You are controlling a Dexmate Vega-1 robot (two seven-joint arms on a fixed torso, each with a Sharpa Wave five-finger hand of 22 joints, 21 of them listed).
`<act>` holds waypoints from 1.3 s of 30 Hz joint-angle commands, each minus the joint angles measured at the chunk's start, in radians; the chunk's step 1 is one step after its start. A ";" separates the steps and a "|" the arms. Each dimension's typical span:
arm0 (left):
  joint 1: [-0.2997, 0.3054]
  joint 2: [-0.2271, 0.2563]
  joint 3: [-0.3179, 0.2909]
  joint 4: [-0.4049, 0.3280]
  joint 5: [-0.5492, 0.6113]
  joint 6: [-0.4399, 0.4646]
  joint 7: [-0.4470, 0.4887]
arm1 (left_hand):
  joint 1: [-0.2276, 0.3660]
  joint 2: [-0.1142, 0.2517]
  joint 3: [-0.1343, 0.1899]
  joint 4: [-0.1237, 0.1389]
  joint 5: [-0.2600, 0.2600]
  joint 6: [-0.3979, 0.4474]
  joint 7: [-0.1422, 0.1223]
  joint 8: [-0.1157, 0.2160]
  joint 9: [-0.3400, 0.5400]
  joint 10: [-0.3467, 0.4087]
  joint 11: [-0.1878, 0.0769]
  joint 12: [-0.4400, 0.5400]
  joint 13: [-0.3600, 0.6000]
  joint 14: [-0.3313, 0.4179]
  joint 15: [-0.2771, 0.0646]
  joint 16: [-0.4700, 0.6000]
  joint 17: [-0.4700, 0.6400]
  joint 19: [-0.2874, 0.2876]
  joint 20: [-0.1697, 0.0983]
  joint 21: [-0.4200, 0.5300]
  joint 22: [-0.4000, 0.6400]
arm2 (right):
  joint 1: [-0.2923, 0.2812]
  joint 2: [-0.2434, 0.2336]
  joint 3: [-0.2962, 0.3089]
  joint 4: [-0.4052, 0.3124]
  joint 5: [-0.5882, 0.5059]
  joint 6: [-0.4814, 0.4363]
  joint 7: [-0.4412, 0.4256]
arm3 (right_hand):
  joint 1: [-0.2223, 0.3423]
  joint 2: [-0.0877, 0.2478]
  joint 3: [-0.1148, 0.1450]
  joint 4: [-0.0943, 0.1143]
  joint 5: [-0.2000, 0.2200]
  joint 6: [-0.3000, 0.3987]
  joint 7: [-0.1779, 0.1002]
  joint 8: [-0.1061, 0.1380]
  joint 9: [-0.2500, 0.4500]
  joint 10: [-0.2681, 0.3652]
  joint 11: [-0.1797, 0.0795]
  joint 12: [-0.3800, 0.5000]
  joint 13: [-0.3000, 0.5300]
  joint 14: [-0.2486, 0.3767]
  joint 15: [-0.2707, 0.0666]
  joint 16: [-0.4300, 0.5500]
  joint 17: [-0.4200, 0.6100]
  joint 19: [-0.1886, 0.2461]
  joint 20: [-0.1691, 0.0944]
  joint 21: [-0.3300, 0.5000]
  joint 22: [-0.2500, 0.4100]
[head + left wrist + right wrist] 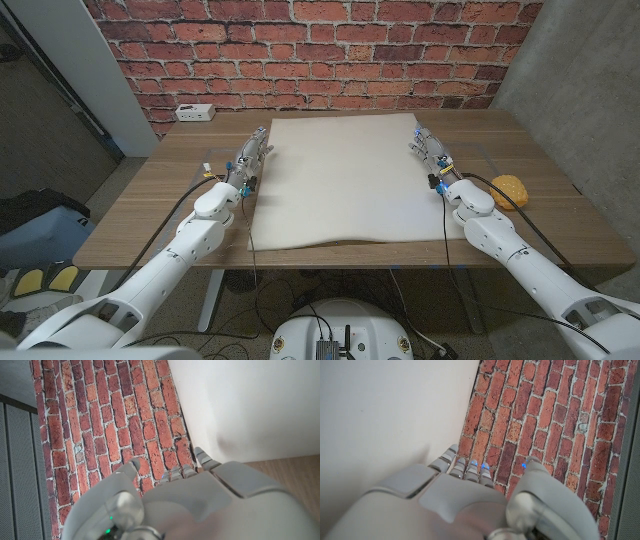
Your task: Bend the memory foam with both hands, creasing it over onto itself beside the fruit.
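A large cream memory foam sheet [340,180] lies flat on the middle of the wooden table [150,205]; its near edge is slightly wavy. My left hand [248,162] stretches along the foam's left edge near the far corner, fingers straight and holding nothing. My right hand [430,152] mirrors it on the right edge. In the left wrist view the left hand [190,505] has its fingertips [202,456] by the foam [250,405]. In the right wrist view the right hand [455,502] reaches beside the foam [385,410]. A round orange-yellow fruit [511,190] sits right of the foam.
A white power strip [193,112] lies at the table's back left corner. A red brick wall [320,50] stands close behind the table. Cables run along both forearms. Bare wood shows on both sides of the foam.
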 commanded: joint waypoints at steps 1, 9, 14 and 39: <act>-0.005 -0.003 0.010 0.008 0.011 0.004 0.002 | 0.007 -0.008 0.003 -0.004 0.005 -0.013 -0.006 0.006 0.004 -0.006 -0.006 0.006 0.002 -0.004 -0.023 0.006 0.000 -0.008 -0.004 0.003 0.002 | 0.000 -0.018 -0.010 -0.018 -0.024 -0.031 -0.023 | 0.011 0.002 0.009 -0.003 0.004 0.011 -0.001 0.007 0.005 0.002 0.010 0.006 0.002 -0.010 0.003 0.006 0.002 0.008 -0.001 0.004 0.004; -0.004 0.034 0.035 -0.032 0.093 0.034 0.057 | 0.008 -0.059 -0.023 -0.041 -0.008 0.022 -0.023 0.014 0.005 0.008 -0.009 0.010 0.003 0.008 -0.019 0.005 -0.003 0.002 0.011 -0.005 0.001 | -0.015 -0.053 -0.017 -0.074 -0.050 -0.094 -0.067 | 0.032 0.004 0.019 -0.028 -0.004 0.009 -0.002 0.006 0.006 -0.007 0.020 0.002 0.003 -0.007 0.065 0.008 0.005 0.025 0.064 0.010 0.009; 0.002 0.057 0.047 -0.065 0.129 0.061 0.081 | 0.010 -0.076 -0.031 -0.054 -0.014 0.026 -0.026 0.014 0.005 0.009 -0.011 0.009 0.003 0.010 -0.015 0.005 -0.003 0.004 0.011 -0.008 0.000 | -0.023 -0.072 -0.023 -0.102 -0.076 -0.111 -0.088 | 0.035 0.005 0.021 -0.033 -0.005 0.008 -0.003 0.006 0.006 -0.008 0.025 0.003 0.003 -0.009 0.071 0.007 0.005 0.019 0.072 0.008 0.010; 0.045 0.196 0.102 -0.282 0.385 0.223 0.217 | 0.036 -0.124 -0.050 -0.109 -0.030 0.027 -0.024 0.010 0.008 0.003 -0.008 0.006 0.005 0.003 0.000 0.002 -0.002 0.000 0.015 -0.027 0.000 | -0.063 -0.208 -0.049 -0.289 -0.211 -0.305 -0.185 | 0.052 0.015 0.033 -0.049 -0.006 0.018 -0.003 0.009 0.007 -0.001 0.032 0.006 0.004 -0.008 0.068 0.009 0.007 0.010 0.070 0.007 0.011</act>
